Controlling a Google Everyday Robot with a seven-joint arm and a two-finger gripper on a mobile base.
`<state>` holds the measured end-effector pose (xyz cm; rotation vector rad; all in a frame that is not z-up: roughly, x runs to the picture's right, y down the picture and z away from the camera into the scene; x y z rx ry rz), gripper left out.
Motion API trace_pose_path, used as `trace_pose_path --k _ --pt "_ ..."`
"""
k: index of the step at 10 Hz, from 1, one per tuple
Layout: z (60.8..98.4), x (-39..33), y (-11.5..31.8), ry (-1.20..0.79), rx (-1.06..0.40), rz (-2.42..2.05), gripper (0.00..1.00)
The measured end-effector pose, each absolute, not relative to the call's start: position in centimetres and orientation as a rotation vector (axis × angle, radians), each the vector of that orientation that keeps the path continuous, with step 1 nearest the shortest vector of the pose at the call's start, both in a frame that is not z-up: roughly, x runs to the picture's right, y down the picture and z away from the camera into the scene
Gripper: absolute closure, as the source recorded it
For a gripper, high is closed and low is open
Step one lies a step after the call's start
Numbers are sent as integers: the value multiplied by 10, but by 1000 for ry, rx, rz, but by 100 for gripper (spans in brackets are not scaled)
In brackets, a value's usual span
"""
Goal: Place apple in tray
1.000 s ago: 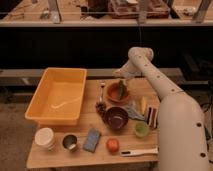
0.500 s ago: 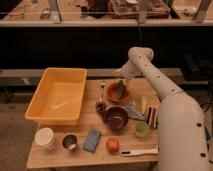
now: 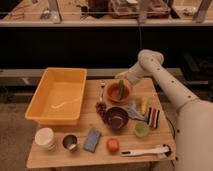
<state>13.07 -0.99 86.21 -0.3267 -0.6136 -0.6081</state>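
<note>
The apple [image 3: 112, 145] is a small red-orange fruit on the wooden table [image 3: 55, 156], near the front edge, right of centre. The tray [image 3: 56, 94] is a big yellow-orange bin on the table's left side; something pale lies in it. My gripper [image 3: 121, 79] is at the end of the white arm [image 3: 170, 90], at the back of the table, just above the orange-brown bowl [image 3: 119, 93] with a green vegetable. The gripper is far from the apple, with the dark purple bowl [image 3: 116, 118] between them.
A white cup [image 3: 45, 138], a metal cup [image 3: 70, 142] and a blue-grey packet [image 3: 92, 139] stand along the front. A green cup [image 3: 141, 129], a striped item [image 3: 152, 116], a white utensil [image 3: 145, 150] and a fork [image 3: 102, 91] are also on the table.
</note>
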Motion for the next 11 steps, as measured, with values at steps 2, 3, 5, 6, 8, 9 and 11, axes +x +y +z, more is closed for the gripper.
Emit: trace_pose_path --k 2,3,5,6,8,9,11 --pt "811 136 12 -626 -320 -649 20" --pt "779 134 15 -626 -318 -692 20" --pt "746 127 12 -628 -329 -747 20" --pt "738 124 11 -629 -334 -763 20" --pt "738 124 11 -631 -334 -763 20" --pt "739 125 11 -636 -334 -760 20" --pt "746 121 17 -718 -323 -766 20"
